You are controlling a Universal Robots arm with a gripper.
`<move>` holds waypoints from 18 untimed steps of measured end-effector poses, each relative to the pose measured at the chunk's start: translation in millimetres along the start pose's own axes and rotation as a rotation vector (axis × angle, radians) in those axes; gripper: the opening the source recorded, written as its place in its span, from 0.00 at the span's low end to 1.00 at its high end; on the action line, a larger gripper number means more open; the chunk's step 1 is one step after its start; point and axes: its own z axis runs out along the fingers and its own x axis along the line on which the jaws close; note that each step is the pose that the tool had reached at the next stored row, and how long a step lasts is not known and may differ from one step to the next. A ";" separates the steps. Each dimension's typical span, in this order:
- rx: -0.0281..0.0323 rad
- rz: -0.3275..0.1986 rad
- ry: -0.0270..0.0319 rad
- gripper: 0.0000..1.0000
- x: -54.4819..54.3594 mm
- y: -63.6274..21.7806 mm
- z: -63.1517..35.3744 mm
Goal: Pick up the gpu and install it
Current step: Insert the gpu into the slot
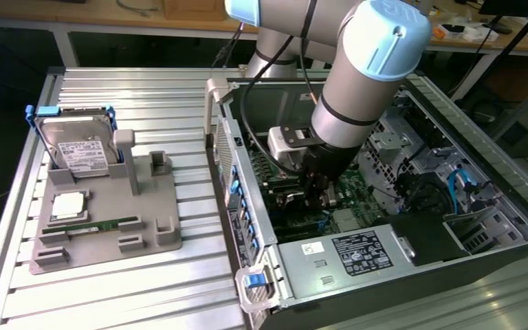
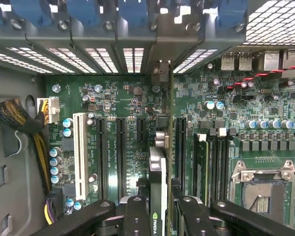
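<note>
The gpu (image 2: 158,169) stands edge-on over the green motherboard (image 2: 128,98), between two black expansion slots. Its metal bracket end (image 2: 160,73) reaches the perforated rear wall of the case. My gripper (image 2: 160,219) is shut on the card, with a black finger (image 2: 133,216) on one side and the other finger (image 2: 188,216) opposite. I cannot tell whether the card's edge sits in a slot. In the exterior view the gripper (image 1: 317,194) is low inside the open computer case (image 1: 245,227), close over the motherboard.
A white slot (image 2: 80,155), a braided cable bundle (image 2: 19,118) and the CPU socket (image 2: 263,189) flank the card. Outside the case, a grey fixture (image 1: 108,234) holds a hard drive (image 1: 79,148), a chip (image 1: 69,205) and a memory stick (image 1: 94,225). The power supply (image 1: 356,254) fills the case's near end.
</note>
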 end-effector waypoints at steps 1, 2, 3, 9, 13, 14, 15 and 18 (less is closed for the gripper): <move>0.0001 0.000 0.0000 0.27 0.0 0.0 0.0; 0.0003 0.000 -0.0003 0.27 -0.1 0.0 0.2; 0.0005 0.000 -0.0007 0.27 -0.1 -0.1 0.3; 0.0006 0.000 -0.0007 0.27 -0.1 -0.1 0.3; 0.0005 0.000 -0.0007 0.27 -0.1 -0.1 0.3; 0.0006 0.000 -0.0007 0.27 -0.1 -0.1 0.3; 0.0005 0.000 -0.0006 0.27 -0.1 -0.1 0.3; 0.0005 0.000 -0.0007 0.27 -0.1 -0.1 0.3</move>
